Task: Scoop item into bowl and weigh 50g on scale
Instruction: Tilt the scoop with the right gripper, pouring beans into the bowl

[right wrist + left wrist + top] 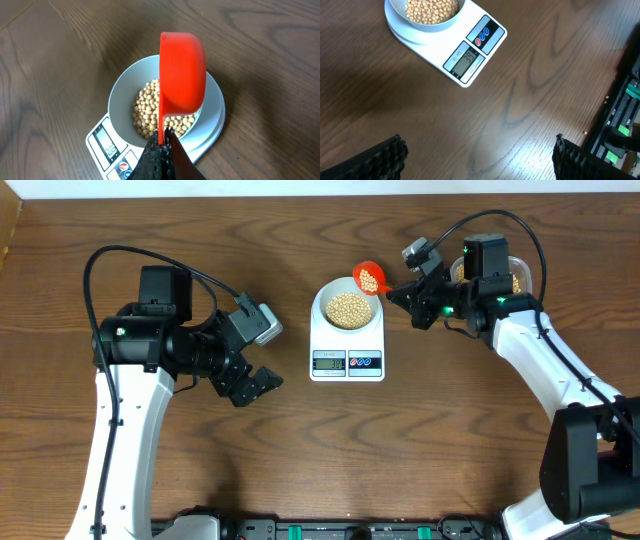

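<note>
The white scale [347,362] stands mid-table with the pale bowl [321,308] on its platform. Tan beans [347,309] cover the bowl's bottom. My right gripper [397,292] is shut on the thin handle of a red scoop [369,277], which hangs tilted over the bowl's right rim with beans in it. In the right wrist view the scoop [182,70] stands on edge above the bowl [125,95] and beans [145,107], with the gripper [162,137] pinching its handle. My left gripper [265,380] is open and empty, left of the scale [470,55]; its jaws [477,150] are wide apart over bare wood.
A clear tub [516,277] holding more beans sits at the back right, mostly hidden behind my right arm. An equipment rail [330,530] runs along the table's front edge. A few stray beans [585,132] lie near that edge.
</note>
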### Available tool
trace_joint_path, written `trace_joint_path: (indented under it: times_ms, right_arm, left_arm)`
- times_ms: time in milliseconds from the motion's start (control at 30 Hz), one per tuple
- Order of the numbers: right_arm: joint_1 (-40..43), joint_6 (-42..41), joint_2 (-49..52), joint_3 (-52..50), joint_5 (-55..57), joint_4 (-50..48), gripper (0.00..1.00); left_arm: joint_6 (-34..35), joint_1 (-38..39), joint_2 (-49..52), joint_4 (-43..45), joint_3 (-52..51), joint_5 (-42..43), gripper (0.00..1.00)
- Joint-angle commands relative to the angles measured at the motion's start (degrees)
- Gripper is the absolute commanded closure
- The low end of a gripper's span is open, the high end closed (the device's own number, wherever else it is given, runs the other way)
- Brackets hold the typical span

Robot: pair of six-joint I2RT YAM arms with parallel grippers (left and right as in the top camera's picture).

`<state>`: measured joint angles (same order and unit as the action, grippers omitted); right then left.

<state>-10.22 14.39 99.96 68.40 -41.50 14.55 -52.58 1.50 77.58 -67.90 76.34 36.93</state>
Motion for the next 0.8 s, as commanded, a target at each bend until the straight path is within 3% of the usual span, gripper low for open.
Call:
trace_joint_path:
  times_ms: [0,767]
  right_arm:
    - [-0.4,1.1,0.5,0.1,-0.2,0.0,0.99]
    - [-0.4,4.2,0.5,0.1,-0.9,0.0,0.99]
  left_arm:
    - [-0.7,-0.2,-0.1,-0.2,-0.1,-0.1,0.05]
    - [-0.7,-0.2,-0.1,-0.2,-0.1,-0.1,0.05]
